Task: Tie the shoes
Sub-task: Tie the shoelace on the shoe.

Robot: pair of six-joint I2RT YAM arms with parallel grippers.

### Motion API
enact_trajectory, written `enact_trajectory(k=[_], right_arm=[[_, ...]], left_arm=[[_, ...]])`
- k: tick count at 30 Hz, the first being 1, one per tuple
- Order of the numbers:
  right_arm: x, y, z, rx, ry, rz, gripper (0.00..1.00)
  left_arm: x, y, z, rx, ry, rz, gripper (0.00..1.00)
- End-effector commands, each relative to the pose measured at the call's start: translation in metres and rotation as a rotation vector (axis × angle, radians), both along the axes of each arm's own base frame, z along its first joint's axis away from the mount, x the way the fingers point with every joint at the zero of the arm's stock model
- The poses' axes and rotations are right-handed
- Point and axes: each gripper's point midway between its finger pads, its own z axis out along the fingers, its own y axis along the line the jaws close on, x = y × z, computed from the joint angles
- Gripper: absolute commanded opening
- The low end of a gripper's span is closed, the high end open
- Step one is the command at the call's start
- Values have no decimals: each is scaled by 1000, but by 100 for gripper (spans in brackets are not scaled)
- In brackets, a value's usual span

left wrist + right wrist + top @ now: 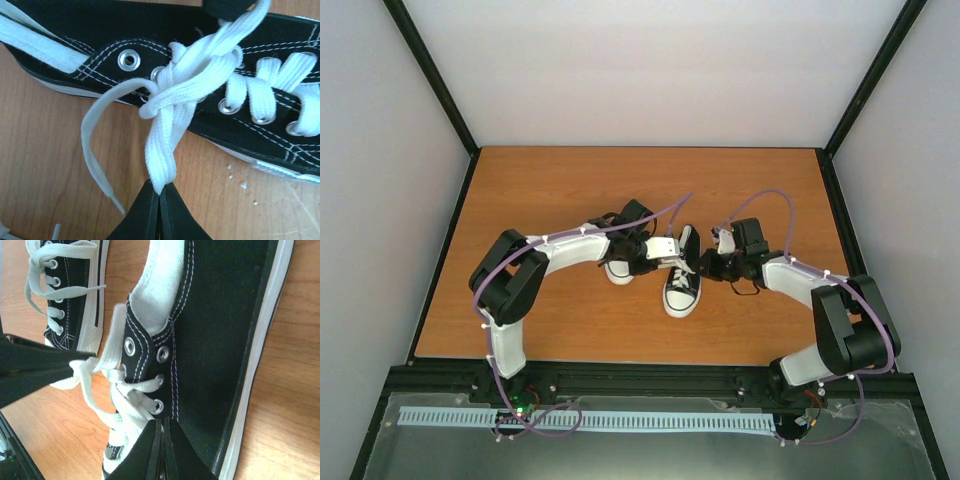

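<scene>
1. The second black canvas low-top sneaker [618,272] lies furthest left on the orange-brown wooden tabletop [550,190]. It is half hidden under the left arm, with only its white toe cap clear. Its laces look loose in the right wrist view, so I judge it is waiting its turn.

2. The left gripper [160,192] has its jaws pressed together on a doubled strand of flat white lace [162,155]. It draws the strand off the near side of the shoe, probably to keep tension on the crossing so it cannot slacken.

3. The black canvas sneaker being worked on [682,288] sits mid-table between the two grippers, toe cap toward the arm bases.
   - It has white stitching, metal eyelets, a white rubber sole and a white lining.
   - At the top eyelets the lace is wrapped into a first crossing knot [167,95].
   - A slack lace tail [92,150] curls down onto the wood.
   - No finished bow shows, so I judge the tying is partway through.

4. The right gripper [161,432] sits against the opposite side of the same shoe, its jaws closed.
   - The lace runs into its fingertips, and it appears to pinch the other strand.
   - That would oppose the left pull so the knot cinches down, though the contact itself is partly hidden.
</scene>
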Motion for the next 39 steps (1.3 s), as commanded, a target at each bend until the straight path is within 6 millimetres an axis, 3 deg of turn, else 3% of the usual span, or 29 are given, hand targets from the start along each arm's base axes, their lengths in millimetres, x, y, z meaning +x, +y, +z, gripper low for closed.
enact_trajectory(k=[1,11,19,23,26,28,32,39], right_arm=[[-11,-9,-4,-30,6,-2,3],[-12,-9,-8,-19,12,17,3],[9,-11,44,-110,-182,110,37],[17,-18,61,-180,-205,88,42],[16,-2,64,-176,-233,114,44],[15,17,64,-144,-250,154,44],[30,33,56,-95,-240,157,37],[35,39,28,-131,-196,179,22]], left_arm=[[21,1,3,12,-86,-14,1],[27,-4,9,-9,-92,-15,1],[10,-17,25,-84,-4,-49,1],[6,-19,28,-99,15,-51,1],[4,-19,27,-99,22,-52,1],[5,-19,28,-102,25,-45,1],[5,-19,29,-104,26,-42,1],[6,-18,31,-104,20,-38,1]])
